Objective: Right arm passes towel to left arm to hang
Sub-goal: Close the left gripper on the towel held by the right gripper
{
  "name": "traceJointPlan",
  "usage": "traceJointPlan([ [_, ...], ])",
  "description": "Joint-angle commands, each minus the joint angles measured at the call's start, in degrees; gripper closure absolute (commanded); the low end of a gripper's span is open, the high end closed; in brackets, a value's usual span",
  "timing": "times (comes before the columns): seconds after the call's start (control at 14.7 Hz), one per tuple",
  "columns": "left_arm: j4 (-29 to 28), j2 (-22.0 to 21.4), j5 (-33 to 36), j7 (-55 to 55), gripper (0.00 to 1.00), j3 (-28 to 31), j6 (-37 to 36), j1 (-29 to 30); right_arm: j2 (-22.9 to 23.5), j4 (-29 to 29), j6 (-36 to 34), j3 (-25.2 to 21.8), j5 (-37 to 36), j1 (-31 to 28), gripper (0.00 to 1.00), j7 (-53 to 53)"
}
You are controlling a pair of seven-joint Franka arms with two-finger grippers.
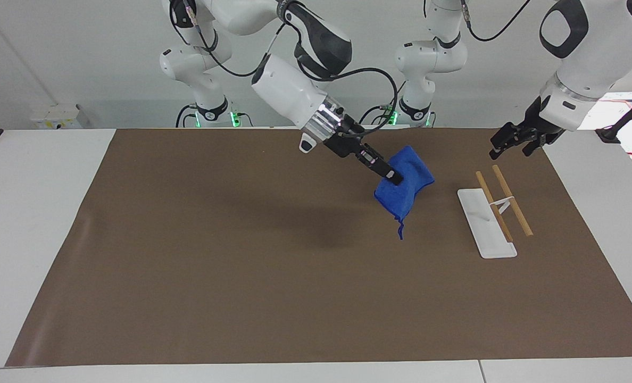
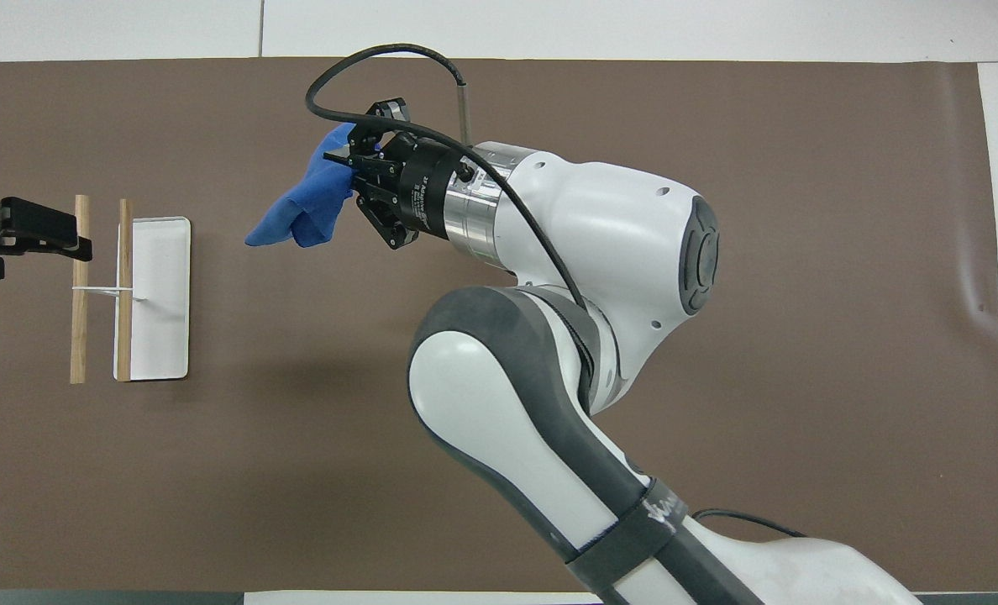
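The towel (image 1: 407, 183) is a bright blue cloth that hangs in the air from my right gripper (image 1: 394, 178), which is shut on its upper part. A short blue string dangles from its lowest corner. It is over the brown mat (image 1: 241, 266), between the mat's middle and the rack. In the overhead view the towel (image 2: 297, 210) droops from the right gripper (image 2: 346, 172) toward the left arm's end. My left gripper (image 1: 510, 142) is open and empty, raised over the mat's edge by the rack. It also shows in the overhead view (image 2: 41, 235).
A towel rack lies on the mat at the left arm's end. It has a flat white base (image 1: 481, 226) and two wooden rods (image 1: 513, 201). They also show in the overhead view, base (image 2: 163, 319) and rods (image 2: 79, 336). White table borders the mat.
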Motion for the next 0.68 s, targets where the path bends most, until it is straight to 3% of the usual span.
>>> traceJointPlan([
  [0.0,-3.89,-1.67,-6.57,-16.44,0.00,-0.13,4.51,-0.72,4.04,3.56,1.51,-0.21,-0.93,1.94,1.00,1.31],
  [0.27,-11.89,-3.95,-9.74,-49.03,0.00,-0.48,15.14,-6.78,6.78,6.46,3.71,-0.21,-1.99,3.89,1.00,1.31],
  [0.61,-17.69,-3.60,-15.99,-60.95,0.00,-0.48,20.25,-7.23,6.78,6.46,3.80,-0.21,-2.08,3.97,1.00,1.31],
])
